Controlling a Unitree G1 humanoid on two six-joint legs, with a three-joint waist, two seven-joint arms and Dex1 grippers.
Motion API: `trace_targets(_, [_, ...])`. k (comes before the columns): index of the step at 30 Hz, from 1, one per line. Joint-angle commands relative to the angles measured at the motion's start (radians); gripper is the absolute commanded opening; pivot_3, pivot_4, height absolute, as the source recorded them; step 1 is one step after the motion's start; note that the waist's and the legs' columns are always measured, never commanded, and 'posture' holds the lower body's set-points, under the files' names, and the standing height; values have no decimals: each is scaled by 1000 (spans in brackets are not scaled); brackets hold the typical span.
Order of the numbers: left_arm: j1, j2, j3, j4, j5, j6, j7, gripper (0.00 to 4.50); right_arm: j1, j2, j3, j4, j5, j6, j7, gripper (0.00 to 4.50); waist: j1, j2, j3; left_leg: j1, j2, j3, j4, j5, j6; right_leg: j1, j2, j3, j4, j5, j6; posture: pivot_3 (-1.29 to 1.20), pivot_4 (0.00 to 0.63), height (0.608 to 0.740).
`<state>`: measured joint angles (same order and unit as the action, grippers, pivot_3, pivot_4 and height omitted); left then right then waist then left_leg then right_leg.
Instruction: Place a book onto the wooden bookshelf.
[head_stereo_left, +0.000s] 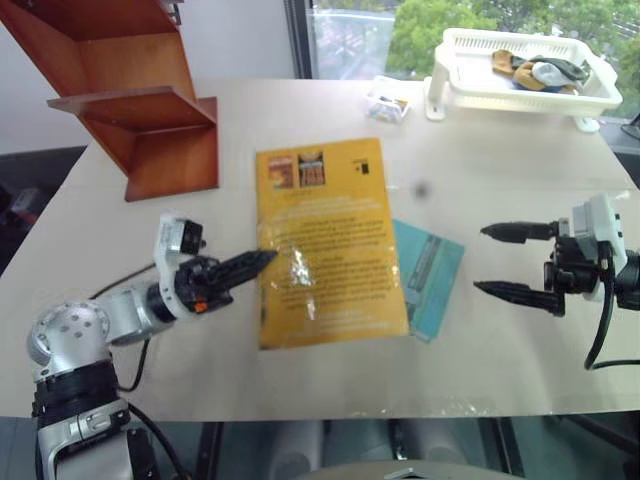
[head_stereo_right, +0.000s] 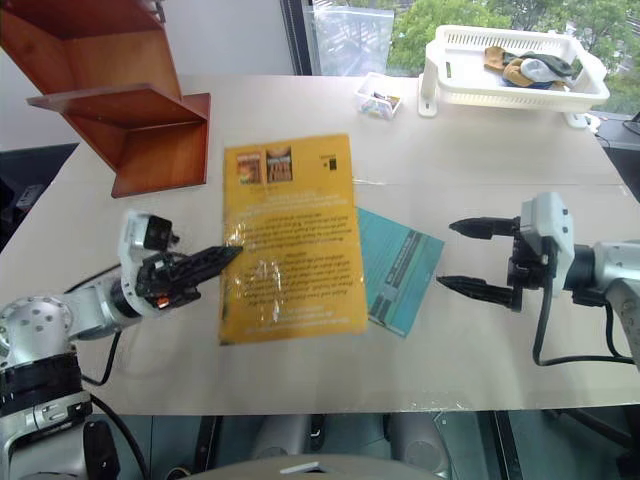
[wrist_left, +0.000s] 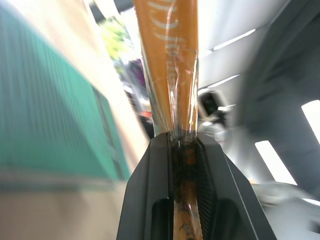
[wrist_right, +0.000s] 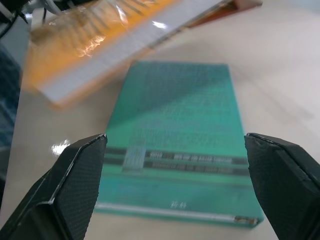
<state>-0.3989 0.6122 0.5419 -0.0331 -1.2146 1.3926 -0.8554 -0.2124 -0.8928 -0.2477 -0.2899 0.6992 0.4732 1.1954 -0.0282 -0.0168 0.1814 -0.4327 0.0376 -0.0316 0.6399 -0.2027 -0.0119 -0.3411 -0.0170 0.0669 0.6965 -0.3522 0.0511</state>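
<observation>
The book (head_stereo_left: 325, 240), a large yellow-orange paperback with a glossy cover, is at the middle of the table. My left gripper (head_stereo_left: 265, 260) is shut on its left edge; in the left wrist view both fingers (wrist_left: 150, 175) clamp the orange cover (wrist_left: 170, 60). In the right wrist view the book (wrist_right: 110, 40) hangs tilted above the table. The wooden bookshelf (head_stereo_left: 140, 100), reddish-brown with stepped shelves, stands at the far left. My right gripper (head_stereo_left: 482, 260) is open with nothing in it, to the right of both books and pointing at the teal one.
A thinner teal book (head_stereo_left: 435, 275) lies flat, partly under the yellow book's right edge. A white plastic basket (head_stereo_left: 455, 80) holding some items stands at the far right. A small box (head_stereo_left: 388, 100) lies beside it. A window runs behind the table.
</observation>
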Motion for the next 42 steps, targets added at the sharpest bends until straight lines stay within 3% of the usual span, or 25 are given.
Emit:
trace_targets(1, [-130,87,-12,-106,74,-156,47,114,-72,23,-29,41,60,8,4,4500,1,0,0,0,0,0,0,0,0,0,0,0,0,0,0,0,150,740])
trace_targets(6, [-363,278,-177,-68,335,-416,-9,114,-184,40,-43,131,143,70,20,4500,-2,-1,1,0,-1,2,-1,0,0,0,1,2,-1,0,0,0,150,740])
trace_targets(11, [-523,433,-411,48,688,-799,-147,114,-251,43,-68,200,217,107,63,4500,-3,0,2,-1,-1,4,-5,1,-2,-3,2,3,-4,0,0,0,150,740])
trace_targets(15, [-693,447,-507,167,856,-988,-183,114,-291,51,-110,260,300,148,98,4500,3,0,4,-2,-1,7,-5,0,0,-3,3,1,-3,0,-1,0,150,740])
trace_targets(24, [-871,548,-680,369,1260,-1448,-269,114,-377,62,-134,379,320,169,131,4500,2,4,7,-2,-1,9,-4,0,0,-4,5,3,-2,0,-1,0,150,740])
trace_targets(29, [-956,542,-713,522,1368,-1651,-263,114,-398,77,-125,406,296,158,144,4500,0,4,9,-3,-1,9,-3,0,0,-4,5,3,-2,0,-1,0,150,740])
trace_targets(35, [-981,581,-763,689,1526,-1757,-255,114,-397,93,-132,409,279,151,151,4500,-7,5,10,-3,-1,9,-3,0,0,-5,5,3,-1,0,-1,0,150,740])
trace_targets(42, [-1049,618,-818,951,1707,-1907,-96,114,-391,91,-152,405,281,150,154,4500,-12,5,12,-4,-1,8,-2,0,0,-6,4,3,0,0,-1,0,150,740])
